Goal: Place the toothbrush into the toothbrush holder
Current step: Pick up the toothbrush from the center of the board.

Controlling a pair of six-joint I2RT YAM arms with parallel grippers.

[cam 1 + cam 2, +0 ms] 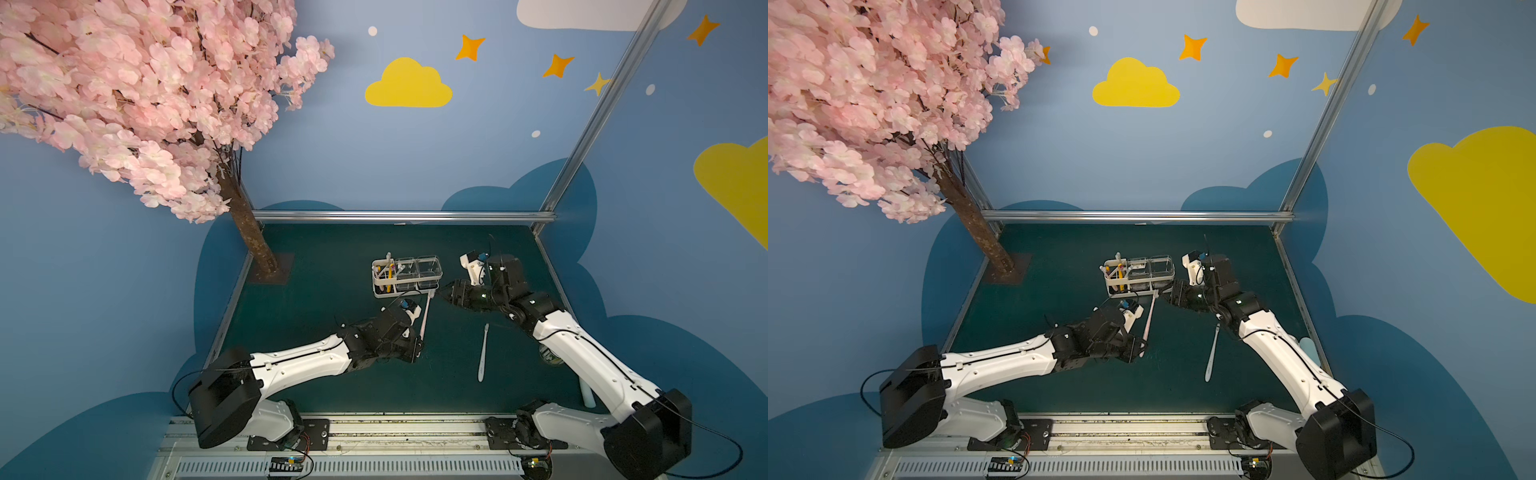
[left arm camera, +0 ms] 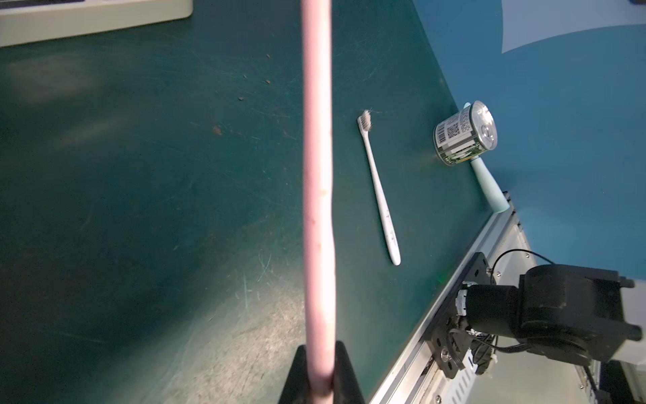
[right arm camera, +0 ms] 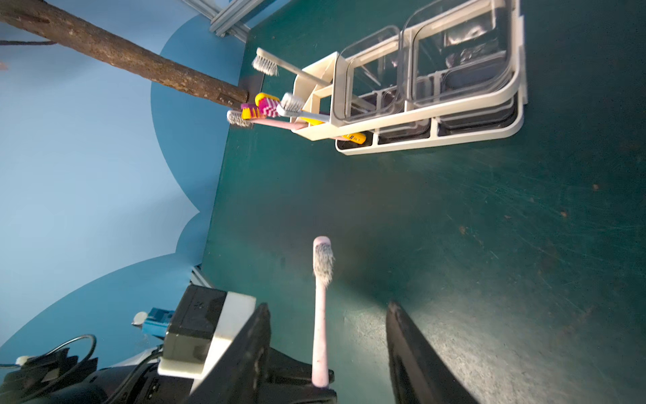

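Observation:
A pink toothbrush [image 1: 425, 313] [image 1: 1149, 318] hangs above the green table in front of the toothbrush holder. My left gripper [image 1: 419, 345] [image 2: 320, 370] is shut on the end of its handle [image 2: 316, 175]. The bristled head [image 3: 323, 259] points toward the holder. My right gripper [image 1: 441, 291] [image 3: 328, 307] is open; its jaws stand just to the right of the brush's head without touching it. The toothbrush holder [image 1: 395, 296] [image 1: 1133, 294] [image 3: 402, 122], a white frame with two clear cups, has several toothbrushes [image 3: 272, 105] in its slot section.
A white toothbrush [image 1: 483, 353] [image 2: 379, 189] lies on the table near the right arm. A small can [image 2: 465, 133] and a light teal handle [image 2: 487, 185] sit by the right edge. The tree trunk [image 1: 255, 237] stands at the back left corner.

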